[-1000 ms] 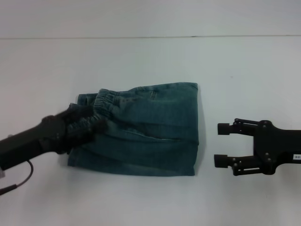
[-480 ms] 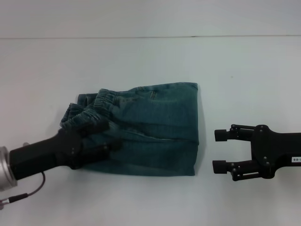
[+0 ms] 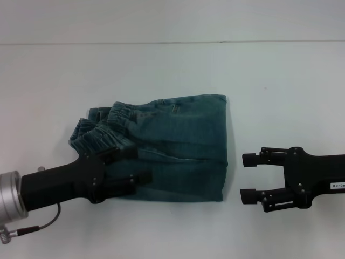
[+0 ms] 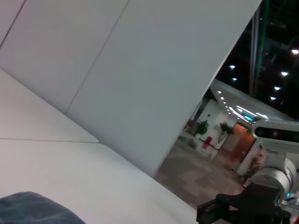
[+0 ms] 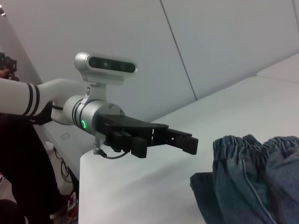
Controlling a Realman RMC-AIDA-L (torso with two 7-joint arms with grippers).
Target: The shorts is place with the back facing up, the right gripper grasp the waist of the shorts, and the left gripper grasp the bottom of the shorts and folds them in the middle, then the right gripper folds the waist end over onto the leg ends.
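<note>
The blue denim shorts [image 3: 178,145] lie folded on the white table [image 3: 172,70], with the bunched elastic waist [image 3: 102,135] at their left end. My left gripper [image 3: 141,165] is open over the front-left part of the shorts, just in front of the waist, with nothing held. The right wrist view shows that left gripper [image 5: 187,141] beside the shorts [image 5: 252,182]. My right gripper [image 3: 248,177] stands open just right of the shorts' right edge, apart from the cloth. A corner of the shorts [image 4: 32,210] shows in the left wrist view.
The table's far edge [image 3: 172,43] meets a white wall. Bare tabletop surrounds the shorts on every side. A cable [image 3: 38,226] hangs from the left arm near the front left.
My left gripper has come off the waist and slid forward and to the right over the shorts. The waist now lies uncovered. The right gripper has crept left toward the shorts.
</note>
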